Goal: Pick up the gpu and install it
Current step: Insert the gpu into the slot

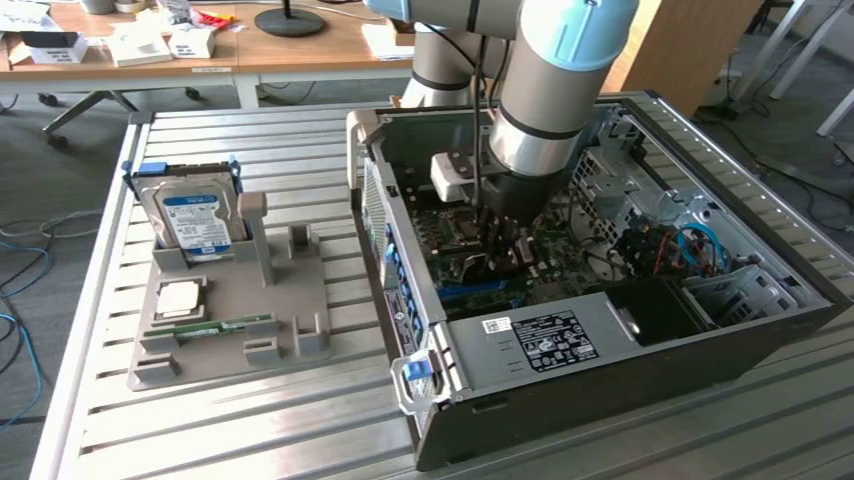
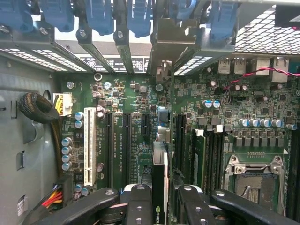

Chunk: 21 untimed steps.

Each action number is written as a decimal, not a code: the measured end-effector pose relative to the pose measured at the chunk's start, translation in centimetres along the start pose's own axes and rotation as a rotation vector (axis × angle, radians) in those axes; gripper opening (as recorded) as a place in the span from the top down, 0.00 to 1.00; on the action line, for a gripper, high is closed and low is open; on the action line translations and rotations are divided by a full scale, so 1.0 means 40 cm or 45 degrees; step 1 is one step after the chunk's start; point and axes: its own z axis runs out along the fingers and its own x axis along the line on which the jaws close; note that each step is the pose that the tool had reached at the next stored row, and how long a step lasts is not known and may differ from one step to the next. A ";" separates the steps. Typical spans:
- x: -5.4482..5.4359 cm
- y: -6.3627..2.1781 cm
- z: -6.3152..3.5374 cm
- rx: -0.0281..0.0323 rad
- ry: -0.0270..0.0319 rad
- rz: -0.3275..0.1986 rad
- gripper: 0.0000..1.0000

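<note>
The gpu (image 2: 159, 171) stands edge-on between my fingers (image 2: 139, 204), a thin dark card with a logo on its near edge. My gripper (image 2: 159, 199) is shut on it. The card sits low over the green motherboard (image 2: 126, 93), in line with a black expansion slot, and its far end reaches toward the case's rear bracket openings (image 2: 161, 44). I cannot tell whether it is seated. In the exterior view my gripper (image 1: 507, 250) reaches down inside the open computer case (image 1: 747, 330), over the middle of the board.
A white slot (image 2: 89, 145) and black slots lie beside the card, with memory slots and the CPU socket (image 2: 255, 180) on the other side. Blue retention clips (image 2: 140, 16) line the case rear. Outside, a grey holder (image 1: 287, 335) carries a hard drive (image 1: 194, 220), a processor (image 1: 180, 297) and a memory stick (image 1: 227, 325).
</note>
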 end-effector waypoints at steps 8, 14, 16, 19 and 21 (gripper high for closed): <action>0.000 0.001 0.004 0.0005 0.0003 0.010 0.74; 0.000 0.001 0.004 0.0018 0.0002 0.031 0.74; 0.000 0.001 0.004 0.0018 0.0002 0.031 0.74; 0.000 0.002 0.005 0.0020 -0.0001 0.031 0.74; 0.001 0.003 0.004 0.0019 0.0001 0.031 0.74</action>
